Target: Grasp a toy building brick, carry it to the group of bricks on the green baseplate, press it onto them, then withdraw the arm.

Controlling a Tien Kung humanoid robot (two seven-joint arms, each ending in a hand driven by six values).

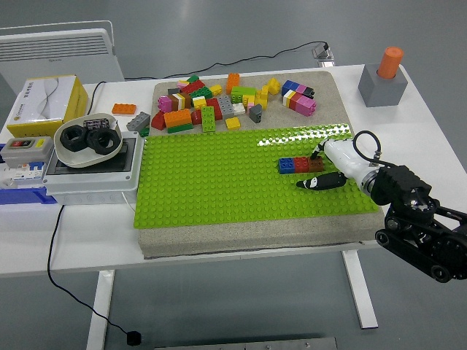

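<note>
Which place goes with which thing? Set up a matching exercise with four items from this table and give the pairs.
Things:
1. row of blue, red and brown bricks
2. orange cylinder
3. black hex nuts
4. loose brick pile

Places:
A. in a white bowl at the table's left
B. on the green baseplate, next to the right hand
C. on the bare mat beyond the baseplate
D. standing in a grey block at the far right corner

Pairs: 1-B, 2-D, 3-A, 4-C

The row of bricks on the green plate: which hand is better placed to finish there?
The right hand. It is beside the row of bricks on the green plate; no left arm shows.
</note>
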